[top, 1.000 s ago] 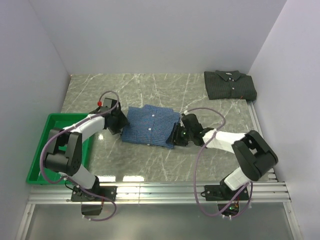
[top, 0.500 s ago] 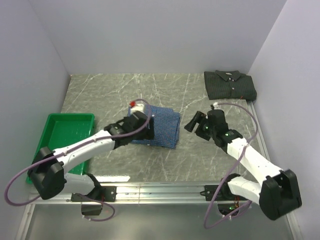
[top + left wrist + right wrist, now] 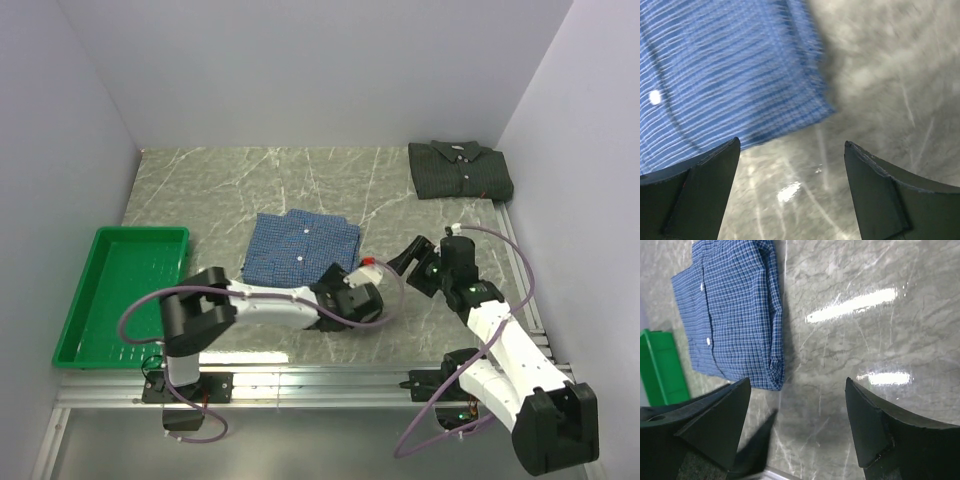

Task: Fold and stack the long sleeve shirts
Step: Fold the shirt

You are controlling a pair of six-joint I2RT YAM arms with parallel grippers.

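The blue checked long sleeve shirt (image 3: 302, 250) lies folded flat at the table's middle, white buttons up. The dark green-charcoal shirt (image 3: 460, 170) lies folded in the back right corner. My left gripper (image 3: 342, 292) hangs at the blue shirt's near right corner. In the left wrist view that gripper (image 3: 792, 142) is open over bare table, with the blue shirt's corner (image 3: 730, 65) just beyond the fingers. My right gripper (image 3: 408, 258) is open, to the right of the blue shirt. In the right wrist view it (image 3: 797, 381) holds nothing, and the shirt's folded edge (image 3: 735, 315) lies ahead on the left.
A green plastic tray (image 3: 120, 295) stands at the near left edge; its corner (image 3: 660, 370) shows in the right wrist view. The grey marble table (image 3: 200, 190) is walled on three sides. A metal rail (image 3: 320, 380) runs along the front.
Both grippers have opened and let go of the blue shirt. The left arm swung from the shirt's left side round to its near right corner. The right arm drew back to the right.
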